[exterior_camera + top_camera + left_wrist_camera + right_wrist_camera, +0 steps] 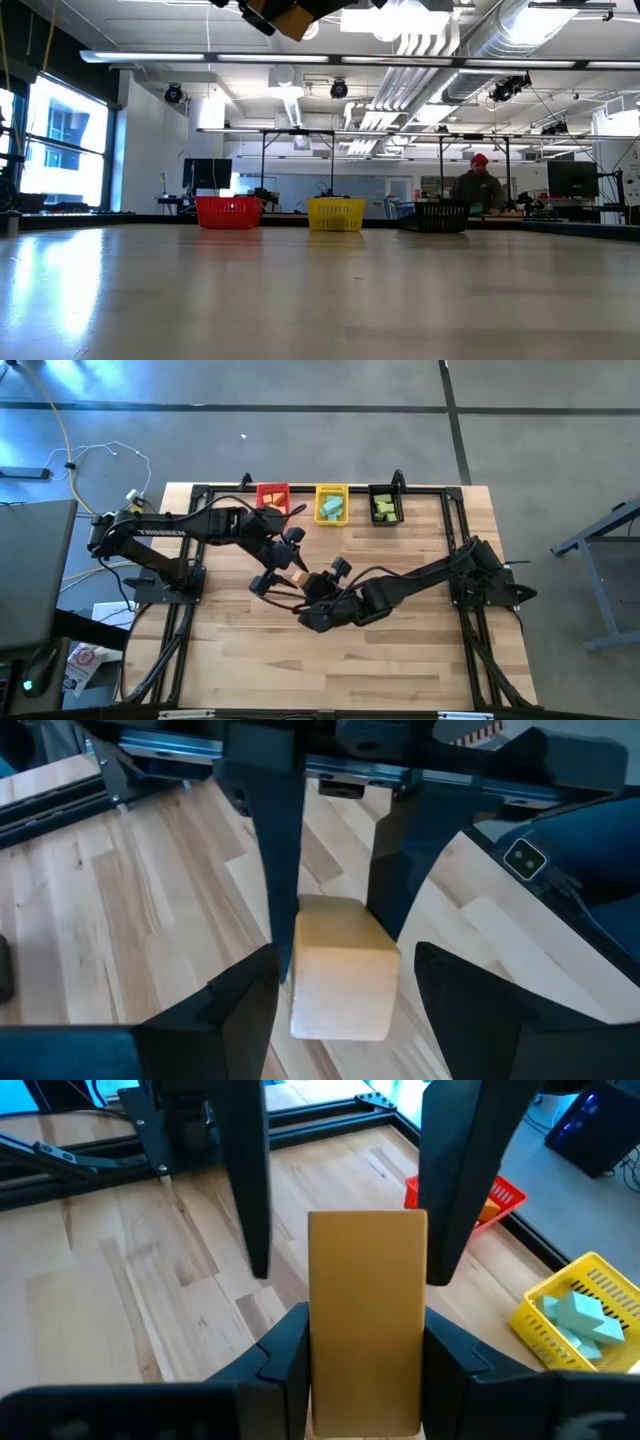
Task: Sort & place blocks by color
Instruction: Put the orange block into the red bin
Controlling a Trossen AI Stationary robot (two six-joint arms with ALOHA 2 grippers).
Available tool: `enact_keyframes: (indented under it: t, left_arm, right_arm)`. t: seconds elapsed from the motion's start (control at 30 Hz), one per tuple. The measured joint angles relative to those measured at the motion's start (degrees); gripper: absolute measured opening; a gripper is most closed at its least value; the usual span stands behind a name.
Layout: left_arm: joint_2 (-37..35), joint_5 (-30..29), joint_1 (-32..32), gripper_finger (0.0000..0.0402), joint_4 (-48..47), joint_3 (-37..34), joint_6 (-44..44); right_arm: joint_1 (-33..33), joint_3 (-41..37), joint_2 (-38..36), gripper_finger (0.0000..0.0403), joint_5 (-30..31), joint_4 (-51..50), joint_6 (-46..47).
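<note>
Spanning the frame, the pale plank table (400, 650) carries three mesh baskets along its top edge: red (272, 497), yellow (331, 503), black (385, 504). At centre, the right gripper (362, 1350) pinches a smooth orange foam bar (367, 1320) held above the wood. The left gripper (335, 910) stands wide around the bar's other end, seemingly not pressing it.

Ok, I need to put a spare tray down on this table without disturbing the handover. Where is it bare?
Bare wood runs along the near edge of the table below both arms, and beside the black bin toward the right arm's base. The middle is crowded: the left gripper and right gripper meet around the orange block.
</note>
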Motion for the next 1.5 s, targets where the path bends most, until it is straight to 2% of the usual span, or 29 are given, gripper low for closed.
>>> enact_keyframes:
  t: [0.17, 0.47, 0.67, 0.83, 1.0, 1.17, 1.33, 1.4, 1.5]
  left_arm:
    - [0.00, 0.02, 0.02, 0.0195, 0.00, 0.00, 0.04]
    - [0.15, -0.07, -0.07, 0.0107, -0.60, -0.02, 3.51]
    - [0.22, -1.59, -0.11, 0.0106, -0.86, -0.02, 4.28]
    - [0.26, -12.17, 0.37, 0.0106, -5.58, -0.02, 5.24]
    - [0.28, -23.19, 3.24, 0.0108, -9.47, -0.02, 3.70]
    - [0.28, -32.86, 9.53, 0.0108, -11.77, -0.02, -0.87]
    - [0.28, -45.19, 17.21, 0.0110, -10.77, -0.02, -5.65]
    - [0.53, -46.35, 20.21, 0.0110, -10.04, -0.02, -6.69]
    - [0.93, -43.96, 24.79, 0.0109, -10.01, -0.02, -8.46]
  right_arm:
    - [-0.02, 0.00, 0.00, 0.0108, 0.03, 0.07, -0.01]
    - [-0.51, 0.00, 0.00, 0.0111, -2.32, 1.39, -0.53]
    - [-1.09, 0.00, 0.04, 0.0154, -3.08, 1.60, -1.32]
    - [-1.18, 0.00, 0.05, 0.0191, -0.52, 0.43, -1.30]
    - [-1.03, 0.00, 0.07, 0.0198, 1.60, -2.54, -0.53]
    - [-1.11, 0.00, 0.07, 0.0199, 2.21, -7.45, 2.75]
    - [-1.07, 0.00, 0.07, 0.0199, 2.37, -12.39, 6.61]
    - [-1.07, 0.00, 0.07, 0.0199, 2.37, -13.69, 7.85]
    - [-1.07, 0.00, 0.07, 0.0200, 2.37, -14.88, 9.15]
